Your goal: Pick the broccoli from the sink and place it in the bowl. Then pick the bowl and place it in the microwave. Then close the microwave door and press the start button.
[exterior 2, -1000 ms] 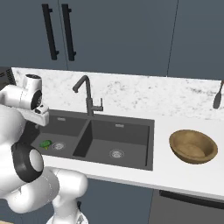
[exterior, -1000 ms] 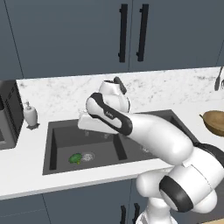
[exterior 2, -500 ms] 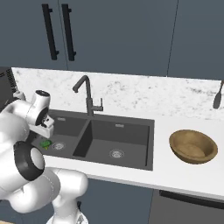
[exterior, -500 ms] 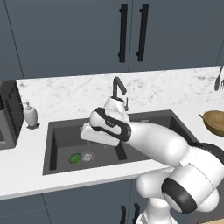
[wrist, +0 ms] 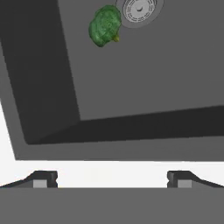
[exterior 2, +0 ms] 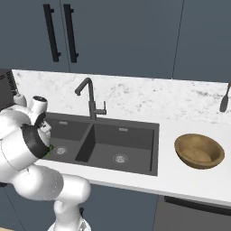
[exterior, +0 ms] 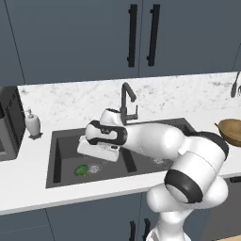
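Note:
The broccoli lies on the floor of the left basin of the sink, beside the round drain. My gripper hangs high over the sink's front edge, right of and above the floret, its jaws open and empty. In the hand view the broccoli sits far up, well beyond the spread fingertips. A green sliver of the broccoli peeks past my arm in the right base view. The brown bowl rests on the counter right of the sink. The microwave stands at the far left.
A dark curved faucet rises behind the sink's divider, close behind my arm. A white soap bottle stands on the counter left of the sink. A utensil hangs at the back right wall. Dark cabinets hang overhead.
The arm has swung down and forward, carrying the hand lower, but still well above the sink. The jaws stayed open.

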### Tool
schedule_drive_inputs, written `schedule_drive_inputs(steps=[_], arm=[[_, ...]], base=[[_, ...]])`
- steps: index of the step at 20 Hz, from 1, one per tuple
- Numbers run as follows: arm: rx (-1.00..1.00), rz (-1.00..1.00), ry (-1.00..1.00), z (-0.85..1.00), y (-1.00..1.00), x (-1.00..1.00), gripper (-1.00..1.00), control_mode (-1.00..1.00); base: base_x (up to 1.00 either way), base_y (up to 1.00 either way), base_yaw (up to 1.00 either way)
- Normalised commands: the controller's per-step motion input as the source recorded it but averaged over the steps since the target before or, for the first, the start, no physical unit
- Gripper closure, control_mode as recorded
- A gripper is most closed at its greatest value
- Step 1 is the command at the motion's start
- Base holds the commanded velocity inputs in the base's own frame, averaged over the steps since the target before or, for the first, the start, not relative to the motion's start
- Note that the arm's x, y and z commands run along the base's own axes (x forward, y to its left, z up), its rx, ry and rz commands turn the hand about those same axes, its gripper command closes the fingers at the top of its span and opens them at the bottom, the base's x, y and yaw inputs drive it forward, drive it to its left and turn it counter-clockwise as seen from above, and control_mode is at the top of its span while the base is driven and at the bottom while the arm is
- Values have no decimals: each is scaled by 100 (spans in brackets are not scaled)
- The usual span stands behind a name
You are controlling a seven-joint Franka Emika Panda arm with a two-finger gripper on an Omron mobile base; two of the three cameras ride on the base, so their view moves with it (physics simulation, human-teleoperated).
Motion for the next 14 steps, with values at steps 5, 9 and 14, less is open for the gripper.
schedule_drive_inputs(steps=[5, 9, 14], arm=[[-7, -3, 2, -15, 19, 22, -100, -100], [-5, -1, 0, -26, 0, 16, -100, -100], [-4, 0, 0, -34, 0, 12, -100, -100]], base=[[0, 0, 0], [0, 0, 0], [0, 0, 0]])
